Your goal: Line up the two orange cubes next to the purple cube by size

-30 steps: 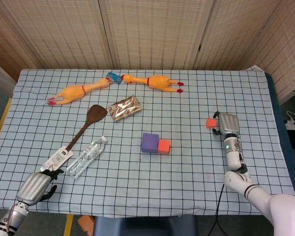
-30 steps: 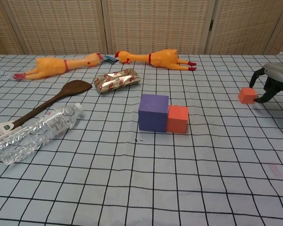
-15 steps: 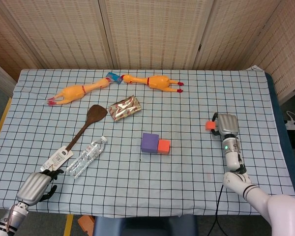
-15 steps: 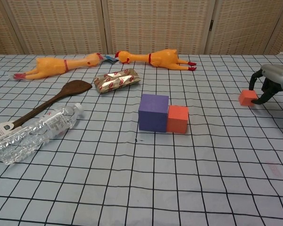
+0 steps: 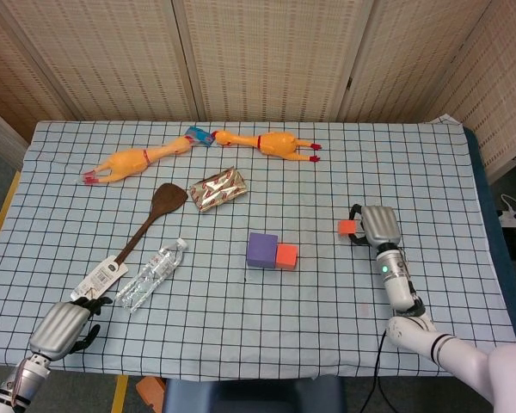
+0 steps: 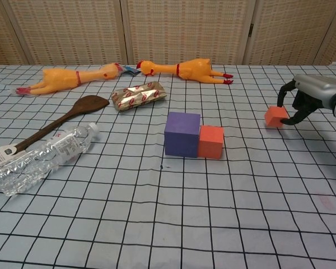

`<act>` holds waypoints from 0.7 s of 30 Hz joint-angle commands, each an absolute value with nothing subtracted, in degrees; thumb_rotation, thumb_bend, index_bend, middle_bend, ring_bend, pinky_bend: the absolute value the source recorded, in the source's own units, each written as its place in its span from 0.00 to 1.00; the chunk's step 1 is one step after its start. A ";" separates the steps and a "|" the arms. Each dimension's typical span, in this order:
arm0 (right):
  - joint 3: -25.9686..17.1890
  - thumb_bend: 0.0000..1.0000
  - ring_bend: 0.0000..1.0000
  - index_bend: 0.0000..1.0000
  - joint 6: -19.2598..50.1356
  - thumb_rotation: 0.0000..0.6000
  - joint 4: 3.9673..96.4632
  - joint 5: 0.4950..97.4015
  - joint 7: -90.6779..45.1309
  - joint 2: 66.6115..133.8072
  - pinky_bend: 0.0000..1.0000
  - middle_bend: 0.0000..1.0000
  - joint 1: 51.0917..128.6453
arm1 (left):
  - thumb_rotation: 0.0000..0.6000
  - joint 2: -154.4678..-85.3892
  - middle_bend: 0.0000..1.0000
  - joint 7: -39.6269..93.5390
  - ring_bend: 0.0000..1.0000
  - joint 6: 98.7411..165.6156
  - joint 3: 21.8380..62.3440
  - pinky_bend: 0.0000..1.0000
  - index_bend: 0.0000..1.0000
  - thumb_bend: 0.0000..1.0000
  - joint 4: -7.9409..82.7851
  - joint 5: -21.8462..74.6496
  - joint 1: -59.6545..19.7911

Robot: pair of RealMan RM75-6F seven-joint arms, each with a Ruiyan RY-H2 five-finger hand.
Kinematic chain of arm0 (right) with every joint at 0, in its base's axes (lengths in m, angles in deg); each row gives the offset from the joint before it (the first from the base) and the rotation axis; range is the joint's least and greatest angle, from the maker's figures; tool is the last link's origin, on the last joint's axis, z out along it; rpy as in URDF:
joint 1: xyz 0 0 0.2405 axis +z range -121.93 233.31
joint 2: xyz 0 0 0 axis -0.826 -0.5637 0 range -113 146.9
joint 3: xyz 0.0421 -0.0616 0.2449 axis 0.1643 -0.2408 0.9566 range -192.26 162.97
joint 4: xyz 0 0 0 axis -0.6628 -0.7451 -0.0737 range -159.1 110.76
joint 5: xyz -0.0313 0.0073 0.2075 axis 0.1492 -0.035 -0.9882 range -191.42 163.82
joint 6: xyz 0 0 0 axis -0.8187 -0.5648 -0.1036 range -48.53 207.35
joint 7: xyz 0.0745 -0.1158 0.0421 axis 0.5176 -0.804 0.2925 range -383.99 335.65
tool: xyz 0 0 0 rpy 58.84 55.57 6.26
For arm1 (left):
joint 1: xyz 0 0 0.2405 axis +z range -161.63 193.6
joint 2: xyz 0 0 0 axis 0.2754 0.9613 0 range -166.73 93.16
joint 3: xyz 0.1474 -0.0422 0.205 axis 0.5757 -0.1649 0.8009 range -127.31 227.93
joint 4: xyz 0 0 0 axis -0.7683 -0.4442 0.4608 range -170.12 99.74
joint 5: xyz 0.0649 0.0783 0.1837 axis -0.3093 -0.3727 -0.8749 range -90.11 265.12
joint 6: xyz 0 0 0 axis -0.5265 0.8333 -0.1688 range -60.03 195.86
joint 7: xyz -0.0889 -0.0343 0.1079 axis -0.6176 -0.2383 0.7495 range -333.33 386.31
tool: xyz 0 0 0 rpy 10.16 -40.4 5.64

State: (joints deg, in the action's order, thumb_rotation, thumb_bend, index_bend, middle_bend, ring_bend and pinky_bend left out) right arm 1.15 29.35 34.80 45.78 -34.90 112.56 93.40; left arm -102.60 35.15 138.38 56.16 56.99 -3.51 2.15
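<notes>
Small orange cube [image 6: 276, 116] is held in the dark fingers [image 6: 284, 92] of the right hand [image 5: 374, 225], which curl around it from above and from the side; it seems to be just above the checked surface [image 5: 327, 310], or perhaps only grazing it, I cannot tell which. Ahead of the fingers, toward the middle of the surface, the purple cube [image 6: 182, 133] stands with the bigger orange cube [image 6: 210, 142] touching its side that faces the fingers. So one cube is already placed, and the step in hand is, I judge, bringing the small one to the free end of the row.

The next move calls for carrying the small cube further until it sits against the open face of the bigger orange cube, then spreading the fingers without pushing the row.

Far on the other side of the fingers, the left hand [image 5: 62, 328] rests at the near edge with its fingers curled in and holding nothing. Near it lie a plastic bottle [image 6: 42, 156] and a wooden spatula [image 6: 61, 120]; further back lie a foil packet [image 6: 139, 95] and two rubber chickens [image 6: 182, 69].
</notes>
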 commanded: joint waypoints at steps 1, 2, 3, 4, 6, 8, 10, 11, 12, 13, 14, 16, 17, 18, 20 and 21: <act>-0.57 0.15 0.91 0.51 27.37 1.00 43.12 47.77 -35.87 109.00 0.99 0.98 91.81 | 1.00 -102.63 0.42 34.99 0.37 138.25 56.16 0.61 0.27 0.48 56.88 -3.43 2.11; -0.85 0.15 0.91 0.51 27.23 1.00 44.59 47.91 -36.06 108.60 0.99 0.98 91.64 | 1.00 -102.64 0.42 35.00 0.37 138.24 56.14 0.61 0.27 0.48 56.84 -3.41 2.10; -1.03 0.15 0.91 0.51 27.16 1.00 45.49 47.97 -36.19 108.38 0.99 0.98 91.56 | 1.00 -102.64 0.42 35.01 0.37 138.26 56.14 0.61 0.27 0.48 56.82 -3.43 2.10; -1.20 0.15 0.91 0.51 27.17 1.00 46.27 48.00 -36.27 108.20 0.99 0.98 91.51 | 1.00 -102.63 0.42 35.00 0.37 138.31 56.13 0.61 0.27 0.48 56.83 -3.44 2.12; -1.49 0.15 0.91 0.51 27.14 1.00 47.50 48.08 -36.27 108.04 0.99 0.98 91.45 | 1.00 -102.61 0.42 35.01 0.37 138.40 56.15 0.61 0.27 0.48 56.85 -3.52 2.13; -1.64 0.15 0.91 0.51 27.14 1.00 47.90 48.04 -36.28 108.18 0.99 0.98 91.50 | 1.00 -102.60 0.42 35.05 0.37 138.43 56.15 0.61 0.27 0.48 56.85 -3.54 2.14; -1.75 0.15 0.91 0.51 27.19 1.00 47.94 47.85 -36.37 108.53 0.99 0.98 91.63 | 1.00 -102.62 0.42 35.08 0.37 138.39 56.16 0.61 0.27 0.48 56.84 -3.53 2.14; -1.75 0.15 0.91 0.51 27.24 1.00 47.88 47.65 -36.37 108.77 0.99 0.98 91.71 | 1.00 -102.61 0.42 35.08 0.37 138.34 56.18 0.61 0.27 0.48 56.83 -3.53 2.13; -1.72 0.15 0.91 0.51 27.29 1.00 47.85 47.47 -36.33 108.95 0.99 0.98 91.77 | 1.00 -102.61 0.42 35.06 0.37 138.33 56.18 0.61 0.27 0.48 56.84 -3.51 2.13; -1.68 0.15 0.91 0.51 27.33 1.00 47.84 47.29 -36.24 109.14 0.99 0.98 91.81 | 1.00 -102.61 0.42 35.08 0.37 138.32 56.17 0.61 0.27 0.48 56.85 -3.49 2.13; -1.63 0.15 0.91 0.51 27.41 1.00 47.84 47.04 -36.12 109.39 0.99 0.98 91.87 | 1.00 -102.61 0.42 35.12 0.37 138.30 56.17 0.61 0.27 0.48 56.86 -3.49 2.11; -1.61 0.15 0.91 0.51 27.53 1.00 47.92 46.72 -36.01 109.75 0.99 0.98 91.97 | 1.00 -102.61 0.42 35.13 0.37 138.34 56.14 0.61 0.27 0.48 56.88 -3.49 2.11; -1.63 0.15 0.91 0.51 27.60 1.00 47.99 46.63 -35.92 110.00 0.99 0.98 92.06 | 1.00 -102.60 0.42 35.14 0.37 138.34 56.13 0.61 0.27 0.48 56.90 -3.50 2.10; -1.68 0.15 0.91 0.51 27.65 1.00 48.02 46.57 -35.90 110.20 0.99 0.98 92.12 | 1.00 -102.61 0.42 35.16 0.37 138.36 56.14 0.61 0.27 0.48 56.89 -3.51 2.12; -1.75 0.15 0.91 0.51 27.74 1.00 48.10 46.50 -35.78 110.71 0.99 0.98 92.28 | 1.00 -102.59 0.42 35.20 0.37 138.41 56.15 0.61 0.27 0.48 56.90 -3.56 2.12; -1.81 0.15 0.91 0.51 27.78 1.00 48.16 46.52 -35.75 110.91 0.99 0.98 92.35 | 1.00 -102.58 0.42 35.21 0.37 138.42 56.15 0.61 0.27 0.48 56.90 -3.58 2.12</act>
